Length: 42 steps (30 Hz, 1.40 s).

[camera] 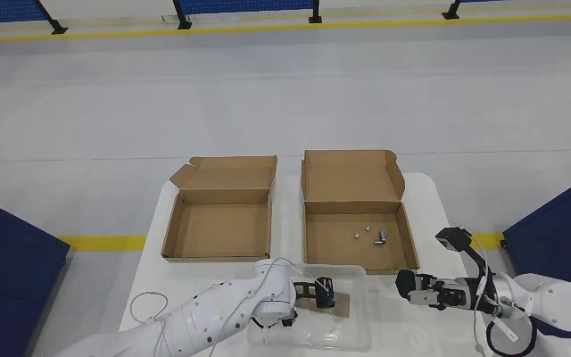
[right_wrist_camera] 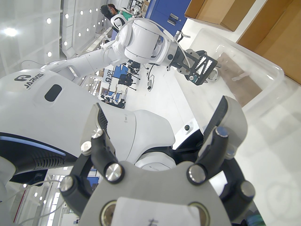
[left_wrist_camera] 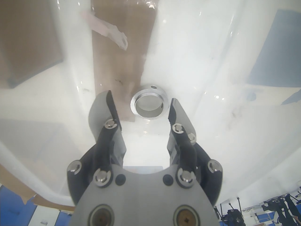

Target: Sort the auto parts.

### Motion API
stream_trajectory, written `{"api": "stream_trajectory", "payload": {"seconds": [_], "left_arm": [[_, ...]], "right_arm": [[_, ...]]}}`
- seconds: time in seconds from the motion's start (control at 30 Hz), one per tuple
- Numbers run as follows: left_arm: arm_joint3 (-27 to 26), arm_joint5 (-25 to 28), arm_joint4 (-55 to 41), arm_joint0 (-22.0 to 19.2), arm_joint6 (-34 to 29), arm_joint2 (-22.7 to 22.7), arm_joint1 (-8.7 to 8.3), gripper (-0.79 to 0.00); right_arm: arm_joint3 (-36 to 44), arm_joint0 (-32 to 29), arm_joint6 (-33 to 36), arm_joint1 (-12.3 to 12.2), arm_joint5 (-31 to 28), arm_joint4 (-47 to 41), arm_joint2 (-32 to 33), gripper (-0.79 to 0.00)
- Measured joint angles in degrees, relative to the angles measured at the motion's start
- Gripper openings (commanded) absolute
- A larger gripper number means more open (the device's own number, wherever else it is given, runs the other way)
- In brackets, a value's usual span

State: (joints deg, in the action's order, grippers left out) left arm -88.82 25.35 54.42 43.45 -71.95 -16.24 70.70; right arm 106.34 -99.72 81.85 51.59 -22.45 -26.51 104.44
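Observation:
A silver metal ring (left_wrist_camera: 149, 104) lies on the floor of the clear plastic bin (camera: 357, 336), at the edge of a brown cardboard strip (left_wrist_camera: 122, 36). My left gripper (left_wrist_camera: 141, 103) hangs open just above it, one finger on each side of the ring, apart from it. A pale plastic clip (left_wrist_camera: 110, 32) lies farther along the strip. The same left gripper (camera: 325, 293) is inside the left part of the bin, and the ring (right_wrist_camera: 214, 75) peeks out beside its fingers (right_wrist_camera: 202, 68). My right gripper (right_wrist_camera: 162, 118) stands open and holds nothing, right of the bin (right_wrist_camera: 265, 90).
Two open cardboard boxes stand behind the bin: the left box (camera: 219, 223) has a bare floor, the right box (camera: 357, 234) holds a few small parts (camera: 379, 237). The right arm (camera: 446, 290) rests near the table's front right corner.

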Motion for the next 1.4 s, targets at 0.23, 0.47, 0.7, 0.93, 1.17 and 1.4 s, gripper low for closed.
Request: {"api": "stream_trajectory", "payload": {"seconds": [0.23, 0.47, 0.7, 0.93, 1.17, 1.4], "left_arm": [[-0.14, 0.24, 0.77, 0.48, -0.93, -0.57, 0.09, -0.560], [0.88, 0.43, 1.40, 0.63, -1.14, -0.67, 0.68, -0.610], [1.89, 0.42, 1.83, 0.75, -1.56, -0.62, 1.39, -0.637], [2.65, 0.73, 2.11, 0.89, -1.83, -0.91, 1.89, -0.610], [3.16, 0.56, 2.65, 1.24, -1.39, -1.43, 2.19, -0.573], [3.30, 0.93, 3.00, 1.54, -1.94, -1.91, 2.35, -0.523]], "right_arm": [[0.00, 0.00, 0.00, 0.00, 0.00, 0.00, 0.00, 0.000], [0.00, 0.00, 0.00, 0.00, 0.00, 0.00, 0.00, 0.000], [0.00, 0.00, 0.00, 0.00, 0.00, 0.00, 0.00, 0.000], [0.00, 0.00, 0.00, 0.00, 0.00, 0.00, 0.00, 0.000], [0.00, 0.00, 0.00, 0.00, 0.00, 0.00, 0.00, 0.000], [0.00, 0.00, 0.00, 0.00, 0.00, 0.00, 0.00, 0.000]]}}
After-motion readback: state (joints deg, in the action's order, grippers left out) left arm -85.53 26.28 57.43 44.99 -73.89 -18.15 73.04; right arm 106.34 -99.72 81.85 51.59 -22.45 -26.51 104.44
